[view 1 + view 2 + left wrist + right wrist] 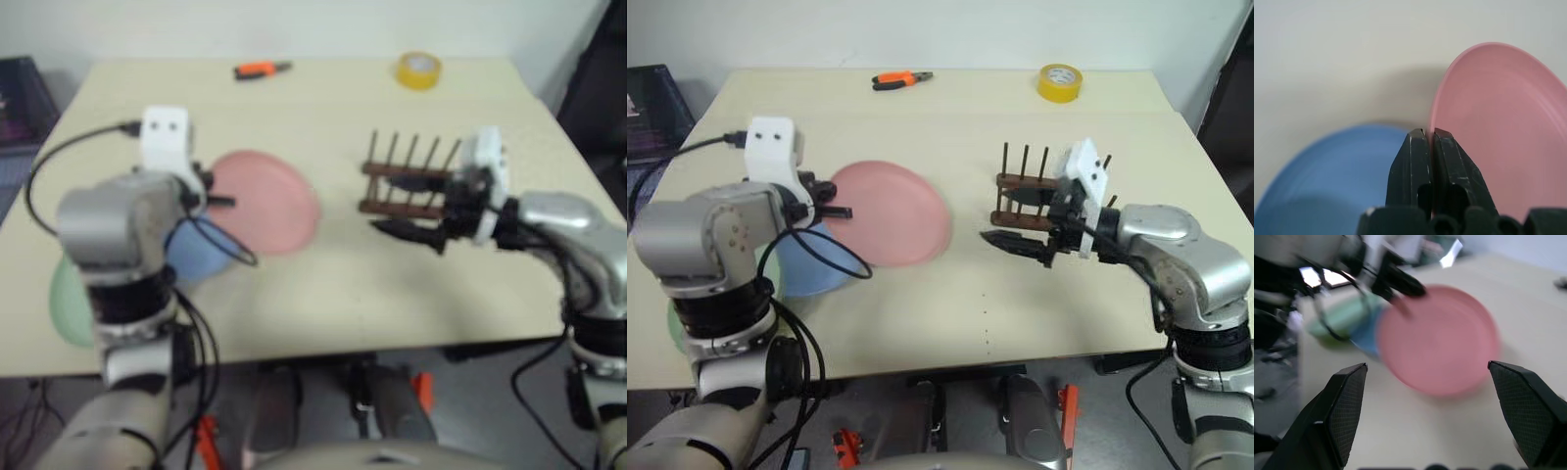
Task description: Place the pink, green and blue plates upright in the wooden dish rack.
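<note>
Pink plate (893,213) pinched at its rim by left hand (838,199).

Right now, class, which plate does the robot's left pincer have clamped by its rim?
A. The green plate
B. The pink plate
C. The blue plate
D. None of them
B. In the left wrist view the left pincer is shut on the edge of the pink plate, while the blue plate lies apart beneath it and the green plate is out of view.

Head stereo pair looking down over table (1019,304), both wrist cameras close on pink plate (1498,132)
</note>
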Available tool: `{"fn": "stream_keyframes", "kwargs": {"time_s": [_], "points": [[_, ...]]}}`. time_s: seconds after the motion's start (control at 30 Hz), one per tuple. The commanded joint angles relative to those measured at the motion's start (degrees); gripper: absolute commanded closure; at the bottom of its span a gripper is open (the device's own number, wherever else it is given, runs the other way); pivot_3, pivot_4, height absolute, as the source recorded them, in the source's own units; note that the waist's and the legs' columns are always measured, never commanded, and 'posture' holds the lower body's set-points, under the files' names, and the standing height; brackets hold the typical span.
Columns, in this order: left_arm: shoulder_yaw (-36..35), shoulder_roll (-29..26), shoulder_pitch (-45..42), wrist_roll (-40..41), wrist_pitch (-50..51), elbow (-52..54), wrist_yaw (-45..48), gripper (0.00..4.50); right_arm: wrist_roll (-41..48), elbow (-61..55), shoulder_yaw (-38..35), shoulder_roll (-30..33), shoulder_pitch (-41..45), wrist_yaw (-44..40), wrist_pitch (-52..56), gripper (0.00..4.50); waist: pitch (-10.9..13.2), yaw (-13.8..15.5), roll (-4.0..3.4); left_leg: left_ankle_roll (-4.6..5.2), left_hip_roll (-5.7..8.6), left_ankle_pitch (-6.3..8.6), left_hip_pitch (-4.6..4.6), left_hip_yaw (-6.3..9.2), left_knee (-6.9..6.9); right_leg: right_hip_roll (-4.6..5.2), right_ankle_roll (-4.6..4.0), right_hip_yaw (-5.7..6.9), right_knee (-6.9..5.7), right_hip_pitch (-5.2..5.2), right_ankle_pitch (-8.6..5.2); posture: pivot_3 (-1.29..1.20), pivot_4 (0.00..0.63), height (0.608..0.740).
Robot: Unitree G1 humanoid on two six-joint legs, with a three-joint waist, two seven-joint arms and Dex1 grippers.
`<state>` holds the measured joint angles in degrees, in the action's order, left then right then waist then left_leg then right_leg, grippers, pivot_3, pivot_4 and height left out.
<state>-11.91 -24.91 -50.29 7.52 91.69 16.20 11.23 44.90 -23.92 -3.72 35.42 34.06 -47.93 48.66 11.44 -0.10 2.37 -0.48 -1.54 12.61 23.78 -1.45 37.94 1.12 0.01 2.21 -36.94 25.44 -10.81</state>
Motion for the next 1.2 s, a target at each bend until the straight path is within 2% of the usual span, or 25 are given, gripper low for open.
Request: {"fn": "stream_keyframes", "kwargs": {"time_s": [0.03, 0.17, 0.3, 0.43, 0.7, 0.93, 1.1, 1.13, 1.2], "points": [[0.8, -0.81, -8.53, 1.2, -5.35, -3.79, 1.25, 4.46, -0.56, -0.23, 1.59, -5.04, 4.82, 5.33, -1.76, 0.16, 0.0, -0.03, 0.0, 0.0, -0.02, 0.0, 0.0, 0.01, 0.02, -0.02, 0.02, 0.01, 0.01, 0.0, 0.01, 0.0, 0.15, 0.74], [4.65, -3.09, -12.03, 1.96, -9.29, -8.88, 3.82, 4.46, -21.1, 5.23, 17.26, -9.14, 9.32, 12.46, -11.54, 0.16, -0.03, -0.39, -0.05, 0.0, -0.02, 0.0, -0.11, -0.06, -0.04, 0.0, 0.01, -0.1, -0.02, 0.0, 0.01, 0.0, 0.15, 0.74], [6.91, -3.93, -14.38, 2.85, -11.43, -11.43, 5.58, 4.46, -31.64, 10.97, 27.34, -13.59, 10.16, 13.4, -19.15, 0.16, -0.03, -0.41, -0.05, 0.0, -0.02, 0.0, 0.0, -0.13, -0.11, 0.0, -0.02, -0.12, -0.01, 0.12, -0.01, 0.0, 0.15, 0.74], [8.03, -3.86, -16.27, 3.38, -11.96, -12.54, 6.09, 4.46, -39.14, 18.28, 31.14, -17.31, 11.31, 14.87, -24.71, 0.16, -0.02, -0.29, -0.04, -0.02, 0.0, -0.01, 0.29, -0.12, -0.03, 0.03, -0.03, -0.16, -0.06, 0.36, 0.01, 0.0, 0.15, 0.74], [7.08, -3.69, -17.35, 4.62, -10.47, -13.31, 5.92, 4.46, -46.25, 24.82, 32.23, -19.84, 11.56, 13.63, -31.03, 0.16, -0.02, -0.24, -0.04, -0.01, 0.05, -0.01, 0.16, -0.11, -0.01, 0.08, 0.02, -0.23, -0.07, 0.29, 0.04, 0.0, 0.15, 0.74], [7.48, -4.49, -16.07, 4.46, -10.45, -12.56, 5.65, 4.5, -47.91, 26.95, 29.89, -22.51, 12.29, 14.07, -34.1, 2.46, -0.02, -0.5, -0.04, -0.02, -0.07, -0.01, 0.13, -0.07, -0.03, -0.01, 0.01, -0.2, -0.13, 0.3, 0.04, 0.0, 0.15, 0.74], [7.2, -4.38, -15.4, 4.51, -10.51, -12.18, 5.35, 4.5, -48.62, 28.03, 29.06, -23.83, 12.66, 13.85, -35.63, 4.34, -0.02, -0.55, -0.04, -0.02, -0.05, -0.01, 0.11, -0.09, -0.02, 0.0, 0.0, -0.23, -0.14, 0.3, 0.05, 0.0, 0.15, 0.74], [7.14, -4.23, -15.39, 4.66, -10.42, -12.07, 5.41, 4.5, -48.76, 28.24, 28.95, -23.87, 12.71, 13.81, -35.86, 4.48, -0.02, -0.54, -0.04, -0.02, -0.04, -0.01, 0.12, -0.08, -0.02, 0.0, 0.0, -0.23, -0.14, 0.29, 0.05, 0.0, 0.15, 0.74], [7.08, -3.91, -15.74, 5.21, -9.84, -11.82, 5.83, 4.5, -48.98, 28.42, 28.61, -23.64, 12.7, 13.52, -36.38, 4.48, -0.02, -0.54, -0.04, -0.02, -0.04, -0.01, 0.12, -0.09, -0.02, 0.01, 0.0, -0.23, -0.14, 0.29, 0.05, 0.0, 0.15, 0.74]]}}
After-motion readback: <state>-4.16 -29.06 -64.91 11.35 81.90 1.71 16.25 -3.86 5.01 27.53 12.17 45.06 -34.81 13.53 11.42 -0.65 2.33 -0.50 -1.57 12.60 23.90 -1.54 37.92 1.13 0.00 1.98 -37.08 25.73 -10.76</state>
